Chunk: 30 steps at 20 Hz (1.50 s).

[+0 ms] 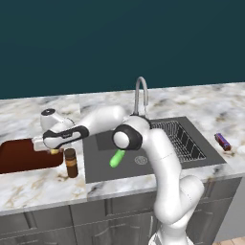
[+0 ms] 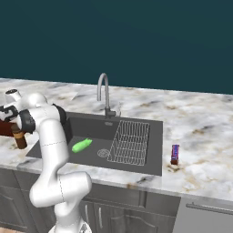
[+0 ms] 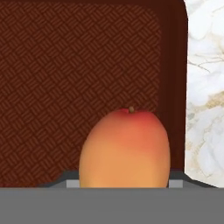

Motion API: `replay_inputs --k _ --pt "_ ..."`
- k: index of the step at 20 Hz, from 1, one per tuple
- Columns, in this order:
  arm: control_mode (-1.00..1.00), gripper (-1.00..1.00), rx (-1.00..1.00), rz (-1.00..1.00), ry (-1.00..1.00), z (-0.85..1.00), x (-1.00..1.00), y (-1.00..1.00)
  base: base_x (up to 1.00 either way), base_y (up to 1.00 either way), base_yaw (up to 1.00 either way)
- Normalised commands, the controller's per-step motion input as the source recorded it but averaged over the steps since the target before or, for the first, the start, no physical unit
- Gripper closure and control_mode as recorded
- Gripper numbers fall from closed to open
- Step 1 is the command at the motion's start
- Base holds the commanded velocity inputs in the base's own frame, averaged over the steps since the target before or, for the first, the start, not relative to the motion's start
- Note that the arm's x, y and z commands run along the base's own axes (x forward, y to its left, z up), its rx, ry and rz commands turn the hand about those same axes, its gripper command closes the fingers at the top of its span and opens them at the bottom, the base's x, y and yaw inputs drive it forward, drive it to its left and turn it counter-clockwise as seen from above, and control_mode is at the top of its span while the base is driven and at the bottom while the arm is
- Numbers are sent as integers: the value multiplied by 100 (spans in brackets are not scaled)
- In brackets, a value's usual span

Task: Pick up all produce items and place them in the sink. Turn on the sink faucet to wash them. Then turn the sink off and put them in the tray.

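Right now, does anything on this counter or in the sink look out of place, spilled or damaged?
Nothing is spilled or damaged. The green cucumber lies alone in the sink, while the orange-yellow mango sits in the pincer over the reddish-brown tray. Jar and purple-red bar stand undisturbed on the counter.

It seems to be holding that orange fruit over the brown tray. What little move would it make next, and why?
Probably lower a little and open the end effector to set the orange fruit down: the fruit sits between the fingers directly above the tray, near its edge. The green vegetable lies in the sink.
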Motion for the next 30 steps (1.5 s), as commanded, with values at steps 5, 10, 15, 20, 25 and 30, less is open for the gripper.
replay_inputs --k 5,10,15,20,25,30 --pt "-100 100 0 0 4 -12 2 14 0 0 0" --pt "-100 -100 0 0 1 -3 1 1 0 0 0" --pt "-100 -100 0 0 -1 13 0 0 0 0 0" --pt "-100 -100 -6 0 0 43 0 0 0 0 0" --pt "-100 -100 -6 0 0 51 0 -7 0 0 0" --pt "-100 -100 -1 0 0 59 0 -33 0 0 0"
